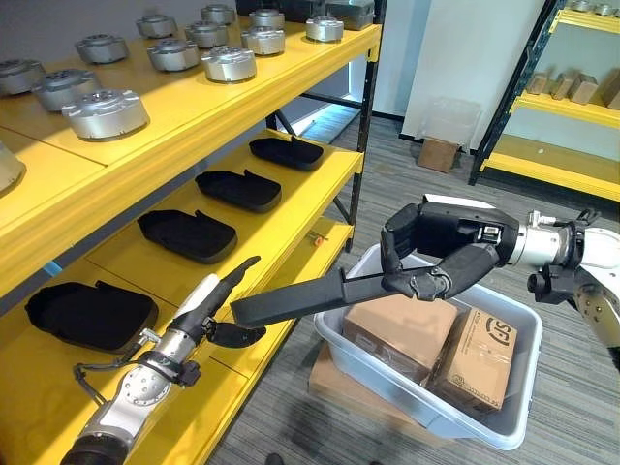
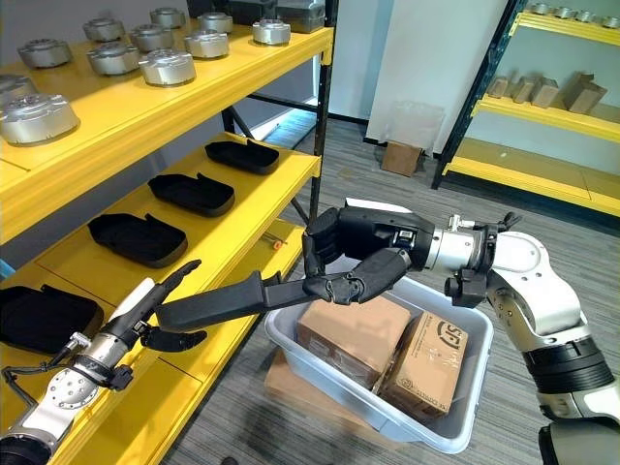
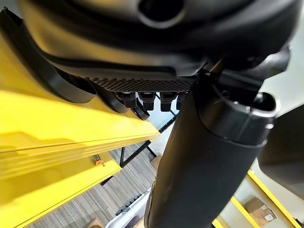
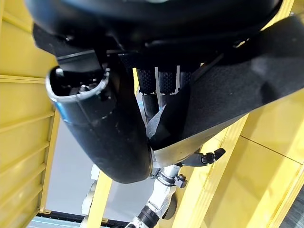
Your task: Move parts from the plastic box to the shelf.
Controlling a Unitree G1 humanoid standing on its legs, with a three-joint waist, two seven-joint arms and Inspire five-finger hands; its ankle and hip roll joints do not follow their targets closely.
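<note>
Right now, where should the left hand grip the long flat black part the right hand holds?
Likely its free end, from the side of the yellow shelf: the long flat black part hangs nearly level, right hand curled round its other end, and that tip sits just outside the thumb of the open left hand.

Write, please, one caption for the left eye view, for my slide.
Right hand holds a long black part above the plastic box, passing it toward the open left hand beside the yellow shelf.

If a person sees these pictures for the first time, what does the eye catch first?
First, the long flat black part, held in the air between the grey plastic box and the yellow shelf. The right hand grips one end; the left hand reaches for its other end. Similar black parts lie along the shelf.
</note>
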